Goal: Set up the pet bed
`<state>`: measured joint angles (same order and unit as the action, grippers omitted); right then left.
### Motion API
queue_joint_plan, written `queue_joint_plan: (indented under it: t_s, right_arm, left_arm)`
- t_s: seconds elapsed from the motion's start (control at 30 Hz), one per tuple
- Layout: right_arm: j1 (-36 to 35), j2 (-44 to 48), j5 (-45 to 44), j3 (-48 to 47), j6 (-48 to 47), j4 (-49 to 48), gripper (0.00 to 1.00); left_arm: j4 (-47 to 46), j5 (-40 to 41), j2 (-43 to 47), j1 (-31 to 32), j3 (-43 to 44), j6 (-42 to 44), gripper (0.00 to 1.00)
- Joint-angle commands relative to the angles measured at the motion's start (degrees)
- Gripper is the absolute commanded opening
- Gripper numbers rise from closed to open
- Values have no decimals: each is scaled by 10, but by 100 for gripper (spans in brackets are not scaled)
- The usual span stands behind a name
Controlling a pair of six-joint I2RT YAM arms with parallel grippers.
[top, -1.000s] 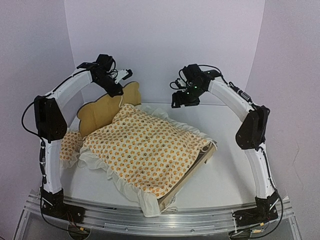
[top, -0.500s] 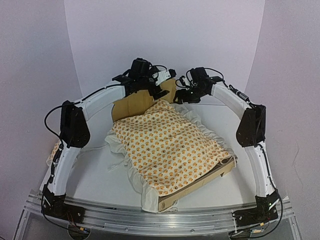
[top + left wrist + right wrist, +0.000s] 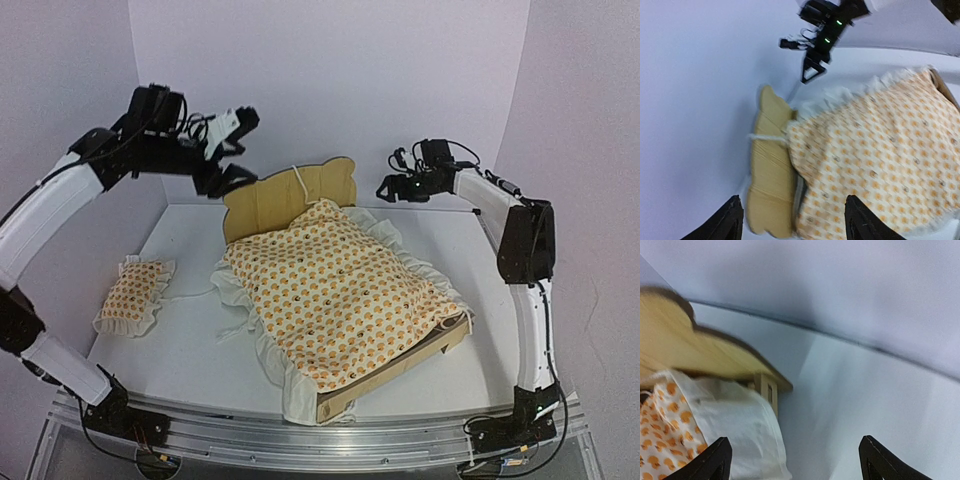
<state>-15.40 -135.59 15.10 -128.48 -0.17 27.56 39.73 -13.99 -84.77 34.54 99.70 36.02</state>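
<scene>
- Left tool [image 3: 238, 148] is held in the air above and left of the headboard [image 3: 290, 198] — its jaws are spread wide and nothing is gripped.
- Right tool [image 3: 385, 190] is held up just right of the headboard, near the back wall [image 3: 330, 80]; its jaws are seen wide apart as well, with nothing between them.
- The pet bed [image 3: 400, 373] is set diagonally at the middle of the surface [image 3: 180, 350], headboard toward the back wall.
- Orange-print bedding [image 3: 340, 290] is spread over the bed — its cream ruffle [image 3: 290, 388] is draped over the sides.
- The pillow [image 3: 133, 292] is laid flat on the surface, left of the bed and apart from it.
</scene>
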Motion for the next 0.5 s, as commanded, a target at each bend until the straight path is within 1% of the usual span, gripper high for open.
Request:
queue_joint_plan:
  t_s: [0.0, 0.03, 0.1, 0.13, 0.17, 0.23, 0.27, 0.37, 0.47]
  right_arm:
    - [-21, 113, -82, 143, 82, 41, 86]
    - [-17, 135, -113, 177, 106, 53, 85]
    - [-3, 177, -170, 218, 169, 92, 83]
    - [5, 188, -216, 226, 190, 121, 83]
    - [10, 198, -247, 235, 205, 155, 82]
    - [12, 208, -292, 258, 211, 192, 81]
    - [13, 211, -299, 278, 214, 206, 81]
    - [12, 222, -270, 346, 232, 220, 79]
    - [11, 249, -244, 420, 267, 218, 76]
  left_arm:
    - [79, -56, 57, 2, -230, 3, 58]
    - [76, -48, 66, 1, -268, 1, 55]
    - [64, -47, 78, 0, -329, -16, 54]
    - [51, -54, 78, 0, -363, -22, 54]
    - [40, -59, 76, -1, -387, -24, 54]
    - [9, -55, 66, -1, -435, -29, 52]
    - [-6, -48, 59, -1, -453, -30, 51]
    - [-56, -27, 42, 0, -504, -29, 50]
    - [-102, -19, 21, 0, -519, -34, 53]
